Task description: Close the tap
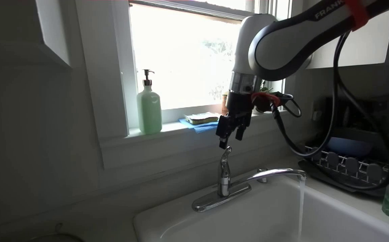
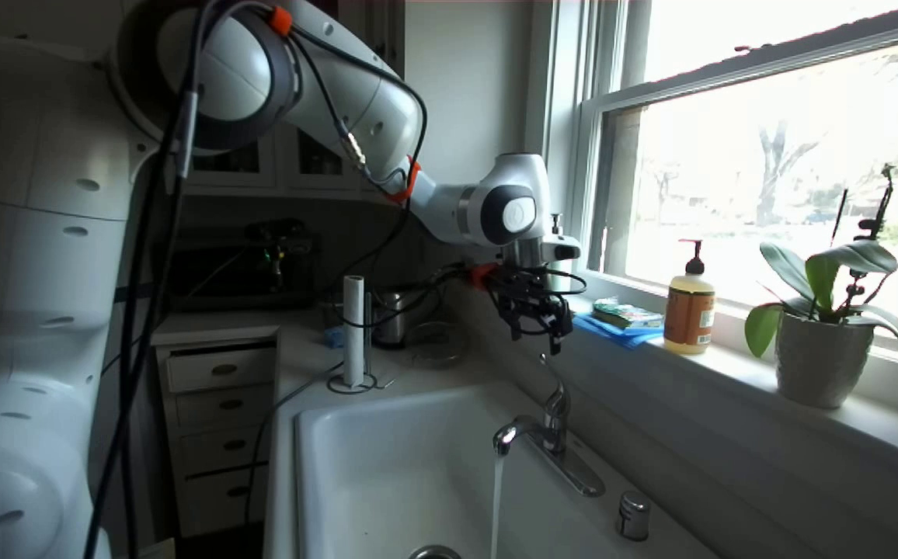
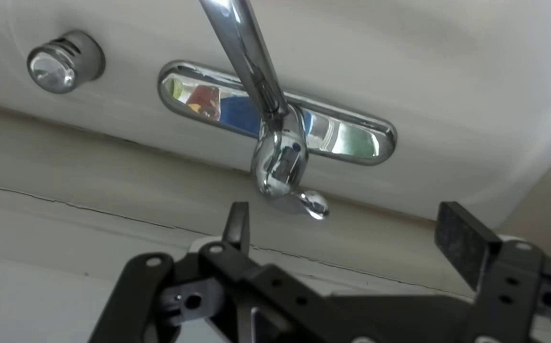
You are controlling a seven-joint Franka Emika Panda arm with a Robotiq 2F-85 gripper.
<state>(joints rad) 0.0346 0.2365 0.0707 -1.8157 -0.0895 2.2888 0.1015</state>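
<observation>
The chrome tap (image 1: 224, 186) stands on the sink's back rim, its lever handle (image 1: 227, 154) pointing up. Water (image 1: 301, 208) runs from the spout into the sink; the tap (image 2: 555, 419) and stream (image 2: 496, 505) also show in an exterior view. My gripper (image 1: 231, 142) points down just above the lever tip, apart from it as far as I can tell. It is also above the lever in an exterior view (image 2: 536, 341). In the wrist view my gripper (image 3: 343, 214) is open and empty, with the lever tip (image 3: 315, 206) ahead of the gap, nearer the left finger.
The white sink (image 2: 317, 450) lies below. On the windowsill stand a green pump bottle (image 1: 149, 111), a blue cloth with a sponge (image 2: 626, 317), an orange-labelled bottle (image 2: 688, 307) and a potted orchid (image 2: 823, 357). A chrome cap (image 3: 66, 62) sits beside the tap. A dish rack (image 1: 349, 166) stands right.
</observation>
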